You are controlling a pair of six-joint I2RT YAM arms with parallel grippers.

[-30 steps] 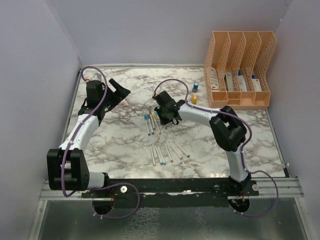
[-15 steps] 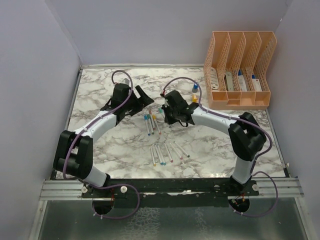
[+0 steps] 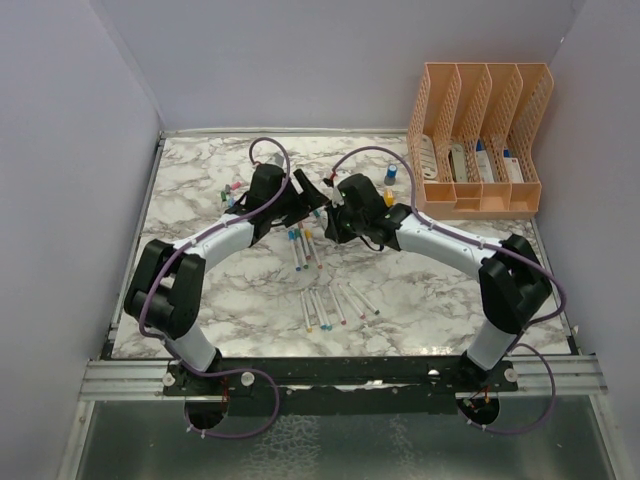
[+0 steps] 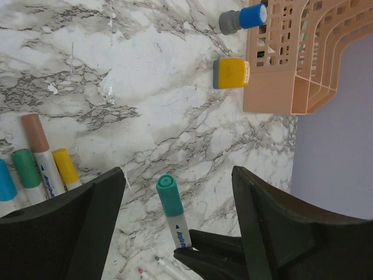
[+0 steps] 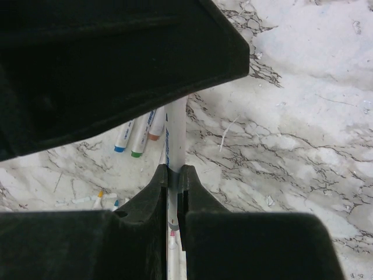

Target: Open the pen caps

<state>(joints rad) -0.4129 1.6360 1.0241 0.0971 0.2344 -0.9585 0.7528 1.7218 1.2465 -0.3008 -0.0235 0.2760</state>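
Both arms meet over the marble tabletop (image 3: 220, 290), between its centre and its far edge. The right hand (image 5: 173, 177) is pressed together on the white barrel of a slim marker pen (image 5: 175, 125), pinching it. The teal plastic cap (image 4: 166, 195) is on that pen and sits in the gap of the left hand (image 4: 176, 175), whose fingers (image 4: 70, 227) stand spread to either side; no contact is visible. Other capped white pens (image 3: 303, 245) lie at the tabletop's centre, with a second row of pens (image 3: 335, 303) nearer the near edge. A peach slotted file divider (image 3: 480, 130) stands at the far right corner.
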